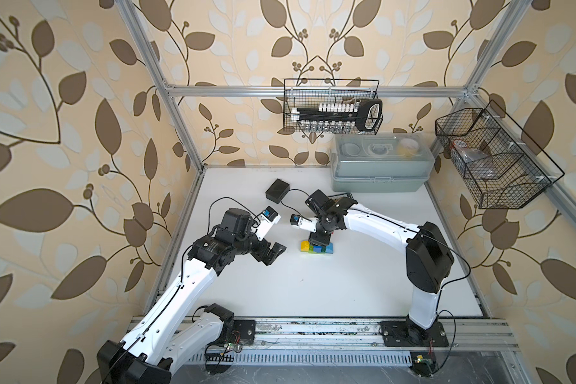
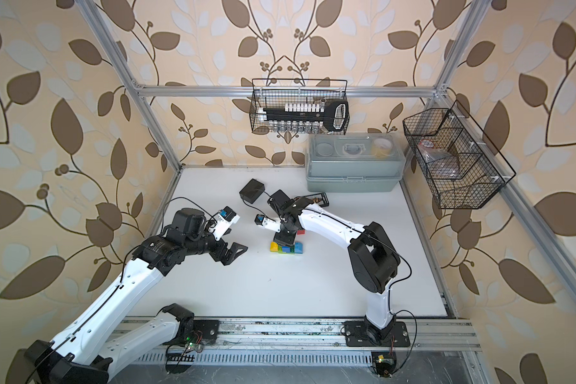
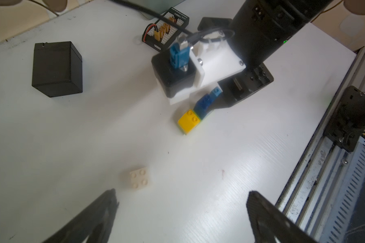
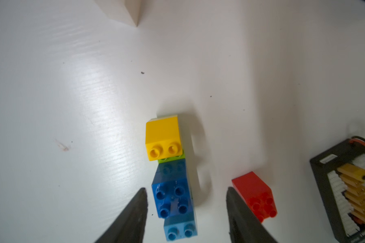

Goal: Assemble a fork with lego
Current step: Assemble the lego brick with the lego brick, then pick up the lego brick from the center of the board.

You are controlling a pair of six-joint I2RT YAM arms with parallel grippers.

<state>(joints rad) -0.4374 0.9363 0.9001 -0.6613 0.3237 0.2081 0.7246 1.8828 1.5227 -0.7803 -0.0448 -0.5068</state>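
Jaws apart, the right gripper (image 4: 185, 189) straddles the blue prong (image 4: 173, 197) of the half-built studded-brick fork (image 4: 170, 166) near the white table (image 1: 346, 282)'s middle, while the left gripper (image 3: 181, 191) gapes empty near a white square brick (image 3: 138, 178); a skewed rise could snag the prongs or knock the red square brick (image 4: 253, 193)

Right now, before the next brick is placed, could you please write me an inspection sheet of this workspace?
Surface: white table, a few small dark specks.
Job's things: partial fork, with yellow, blue and light-blue bricks on green; red brick and white brick lie loose.
Clutter: black box; connector tray; grey toolbox.
Grippers: left gripper open, empty; right gripper open, jaws on either side of the blue brick.
Cables: black cable loops over the left arm; red-black lead at the tray.
Surroundings: rear wire basket; side wire basket; leaf wallpaper.
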